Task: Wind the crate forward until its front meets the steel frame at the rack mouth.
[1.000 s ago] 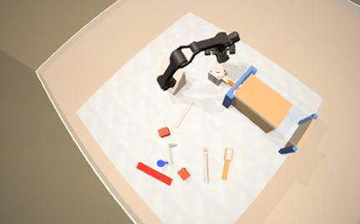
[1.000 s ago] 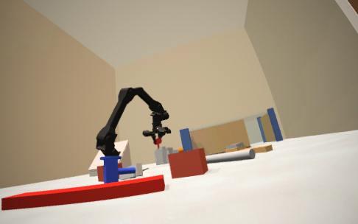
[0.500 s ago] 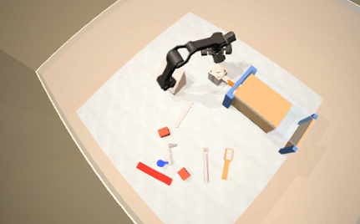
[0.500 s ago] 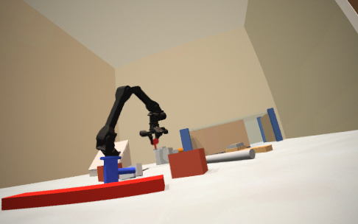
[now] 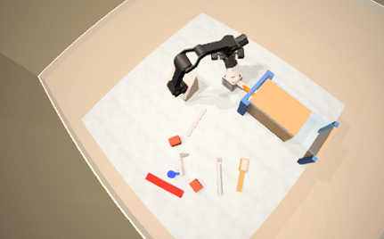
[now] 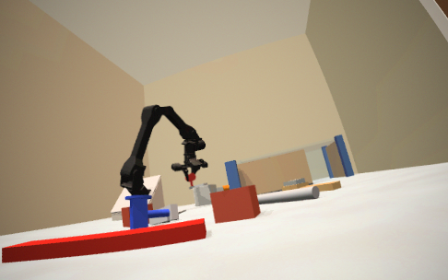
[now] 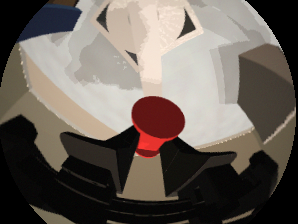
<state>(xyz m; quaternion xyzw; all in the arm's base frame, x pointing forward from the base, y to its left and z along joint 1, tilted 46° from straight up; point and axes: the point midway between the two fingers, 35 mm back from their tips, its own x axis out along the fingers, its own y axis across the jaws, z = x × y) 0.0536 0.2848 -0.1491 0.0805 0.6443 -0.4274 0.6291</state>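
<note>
My gripper (image 5: pixel 230 67) (image 6: pixel 192 174) (image 7: pixel 150 125) is shut on the red knob (image 6: pixel 192 177) (image 7: pixel 158 118) of the winch handle, beside and above the winch (image 5: pixel 229 82) (image 6: pixel 205 195). The handle's pale arm (image 7: pixel 151 75) runs from the knob over the winch top; its square key is hidden. An orange strap (image 5: pixel 246 87) runs from the winch to the blue frame (image 5: pixel 256 92) (image 6: pixel 232 175) at the cubby's mouth. The crate (image 5: pixel 282 105) (image 6: pixel 277 171), orange on top, sits flat in the clear-panelled cubby. Its front is close behind the frame; I cannot tell whether they touch.
A pale wedge-shaped block (image 5: pixel 188 86) stands near the arm's base. A pale strip (image 5: pixel 197 122), two red blocks (image 5: pixel 174 141) (image 5: pixel 196 185), a bent pale tool (image 5: pixel 181 165), a blue piece (image 5: pixel 171 174), a red bar (image 5: pixel 164 185), a pale rod (image 5: pixel 219 178) and an orange-handled tool (image 5: pixel 241 179) lie on the bench.
</note>
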